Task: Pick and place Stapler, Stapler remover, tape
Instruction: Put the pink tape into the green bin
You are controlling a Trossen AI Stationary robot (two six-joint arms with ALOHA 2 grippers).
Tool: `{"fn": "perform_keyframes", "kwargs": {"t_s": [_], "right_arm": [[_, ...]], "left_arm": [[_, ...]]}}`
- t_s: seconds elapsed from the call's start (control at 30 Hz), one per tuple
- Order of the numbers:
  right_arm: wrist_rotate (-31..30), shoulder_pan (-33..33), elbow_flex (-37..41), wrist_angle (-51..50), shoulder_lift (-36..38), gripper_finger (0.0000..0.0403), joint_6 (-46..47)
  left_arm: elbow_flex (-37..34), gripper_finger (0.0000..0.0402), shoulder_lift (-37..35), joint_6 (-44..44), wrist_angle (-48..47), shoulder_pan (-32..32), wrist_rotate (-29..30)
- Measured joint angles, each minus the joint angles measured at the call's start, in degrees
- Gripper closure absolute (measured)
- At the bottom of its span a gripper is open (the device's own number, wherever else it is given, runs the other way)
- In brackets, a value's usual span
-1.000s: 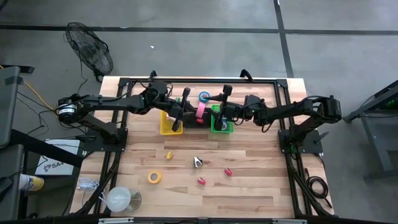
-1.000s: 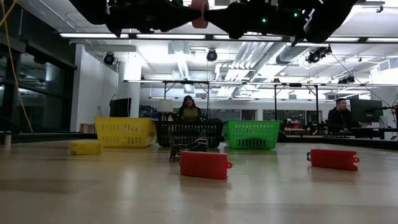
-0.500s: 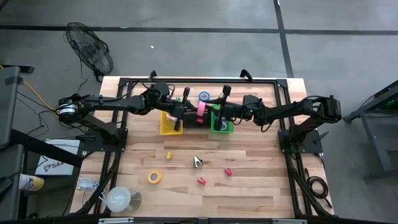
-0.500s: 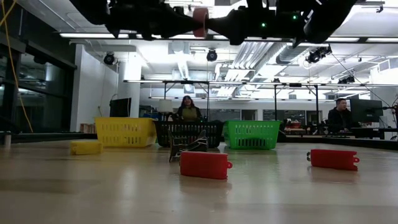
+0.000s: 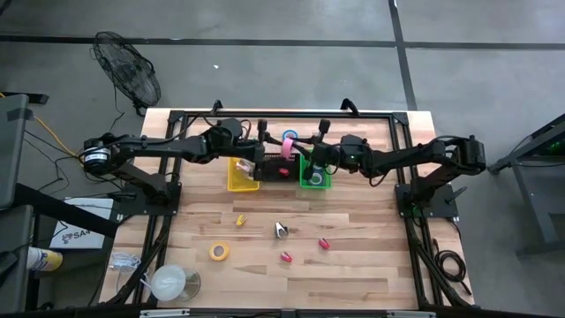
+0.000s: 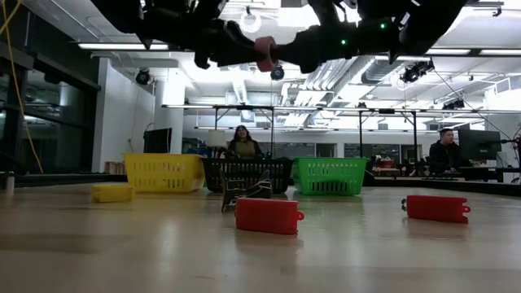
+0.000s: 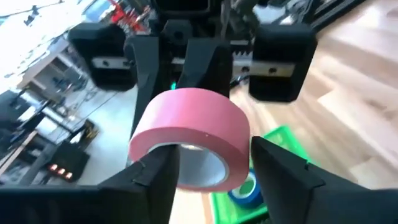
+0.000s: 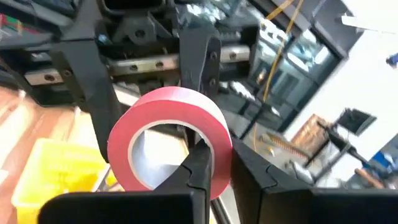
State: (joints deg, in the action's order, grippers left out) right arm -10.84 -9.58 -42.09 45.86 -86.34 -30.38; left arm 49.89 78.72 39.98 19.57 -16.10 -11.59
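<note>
A pink tape roll (image 5: 287, 152) hangs in the air above the black bin (image 5: 275, 170), between my two grippers. My right gripper (image 8: 217, 155), reaching in from the table's right, is shut on it. My left gripper (image 7: 211, 155) comes from the left. It is open, with a finger on either side of the roll (image 7: 189, 124). On the table nearer the front lie two red staplers (image 5: 324, 243) (image 5: 286, 257), a stapler remover (image 5: 281, 230), a small yellow item (image 5: 240, 219) and a yellow tape roll (image 5: 219, 252). My right gripper pinches the pink roll's wall (image 8: 217, 134), one finger (image 8: 198, 163) inside the hole and one (image 8: 249, 171) outside. The fingers come in about level from the table's right. The roll is lifted clear, standing on edge. Whether a finger of my left gripper (image 7: 155, 177) touches the roll, I cannot tell.
A yellow bin (image 5: 240, 174), the black bin and a green bin (image 5: 313, 175) stand in a row at the far middle, below both grippers. A blue roll (image 5: 290, 137) lies beyond them. A large white roll (image 5: 168, 283) sits at the near left corner. People sit in the room behind.
My right gripper has shut on the pink roll and my left gripper has opened around it. The roll has passed from the left hold to the right. Both wrists have tipped and the roll has sunk a little, staying over the black bin.
</note>
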Motion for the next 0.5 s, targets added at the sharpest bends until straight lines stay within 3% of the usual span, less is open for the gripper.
{"fn": "perform_keyframes", "kwargs": {"t_s": [0.33,0.5], "right_arm": [[-10.96,-0.27,0.27,-20.66,1.74,0.0374,8.32],[-10.22,-2.86,0.15,-32.68,4.5,0.0374,16.41]], "left_arm": [[0.13,0.0183,-0.11,3.78,-4.83,-0.09,16.3],[0.13,0.0183,-0.09,6.36,-4.95,-0.02,19.54]]}}
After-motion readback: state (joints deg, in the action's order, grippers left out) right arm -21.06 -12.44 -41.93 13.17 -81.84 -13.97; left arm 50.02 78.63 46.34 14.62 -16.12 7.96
